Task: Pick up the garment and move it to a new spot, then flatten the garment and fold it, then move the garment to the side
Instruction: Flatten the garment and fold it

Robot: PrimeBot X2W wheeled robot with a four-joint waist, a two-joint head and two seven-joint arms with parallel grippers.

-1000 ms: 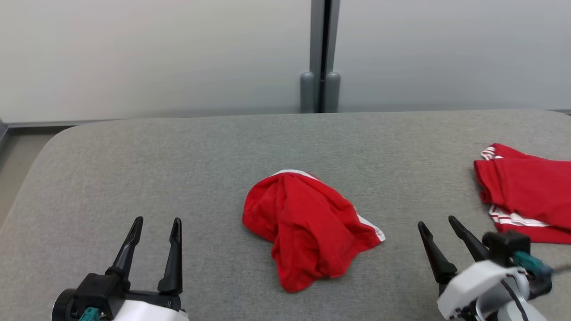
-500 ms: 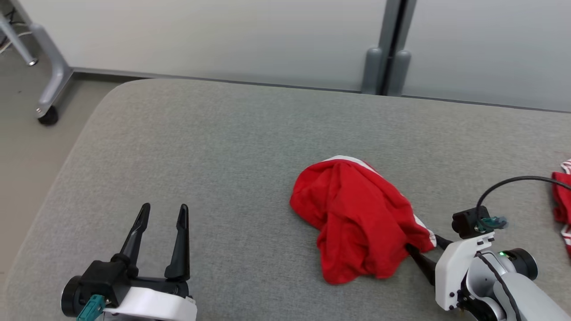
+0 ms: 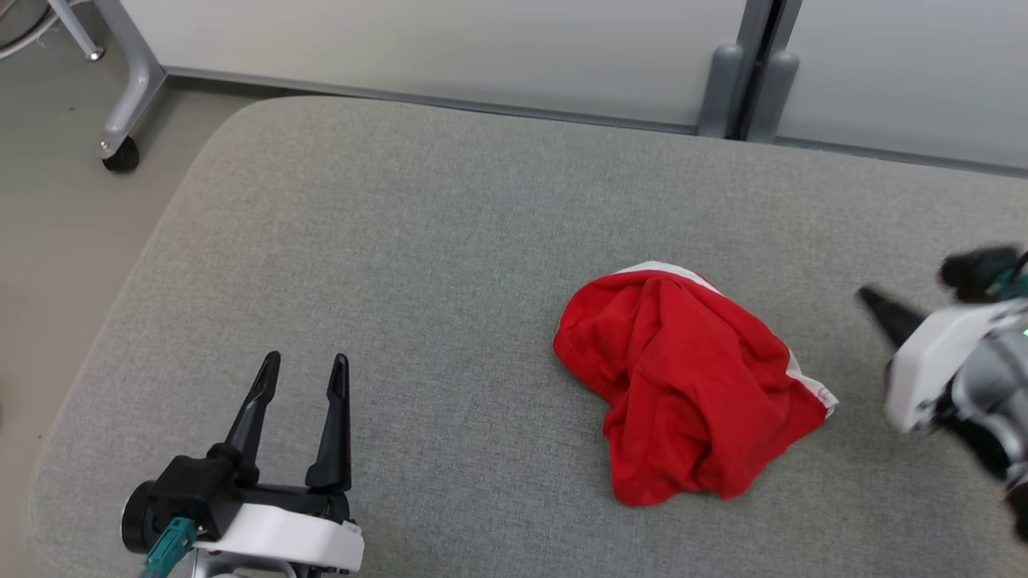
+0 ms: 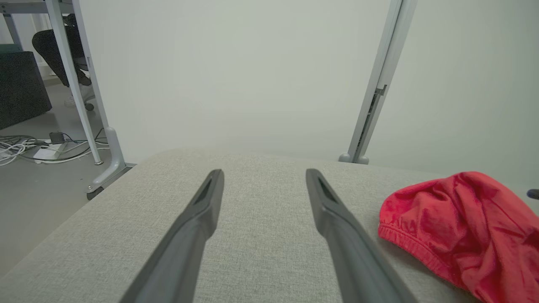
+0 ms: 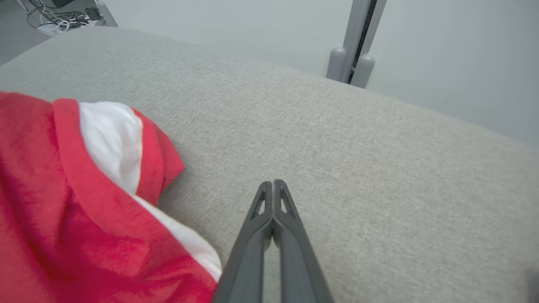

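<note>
Red garment lies crumpled in 1 heap on the grey tabletop, right of centre. It is soft knit with deep creases, a white side stripe and an elastic hem. Tabletop is woven, padded-looking fabric with rounded corners. Nothing between either pincer and the heap. Left pincer is spread wide, empty, over bare fabric well apart from the garment. Right pincer has its 2 fingers pressed together, holding nothing, just beside the white-striped edge, blurred in the head view. Behind: pale smooth wall, grey metal post. Left: metal frame leg with caster, loose cables on floor.
</note>
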